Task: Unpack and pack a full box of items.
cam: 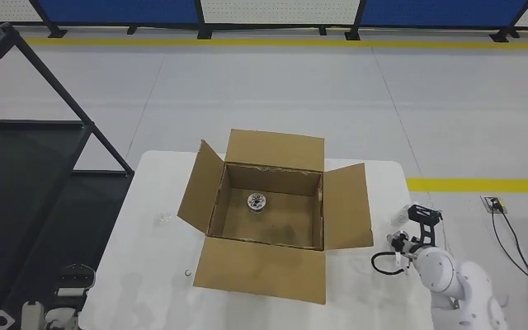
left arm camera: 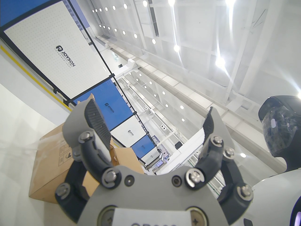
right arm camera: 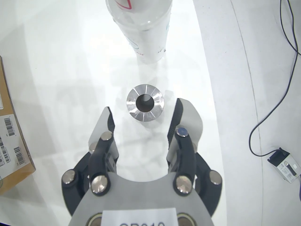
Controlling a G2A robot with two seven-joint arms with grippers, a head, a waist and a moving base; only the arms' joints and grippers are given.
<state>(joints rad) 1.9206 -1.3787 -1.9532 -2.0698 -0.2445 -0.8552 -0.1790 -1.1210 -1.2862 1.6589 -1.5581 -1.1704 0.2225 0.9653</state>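
Left gripper (left arm camera: 150, 116): released, fingers wide apart, empty.
Box (cam: 264, 216): flaps open, centre of the top view; a small round item (cam: 256, 200) lies inside.
Right gripper (right arm camera: 143, 118): released, fingers spread, just short of the metal part (right arm camera: 144, 106).
Bottle (right arm camera: 141, 19): upright, right of the box, near the metal part.

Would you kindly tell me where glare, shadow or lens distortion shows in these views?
Left wrist view: the ceiling lamps flare into streaks, and the wall panels bow, fisheye-like. Right wrist view: the glossy table faintly mirrors the bottle, and its edge curves. Top view: the box shades its own inside; the light is otherwise even.
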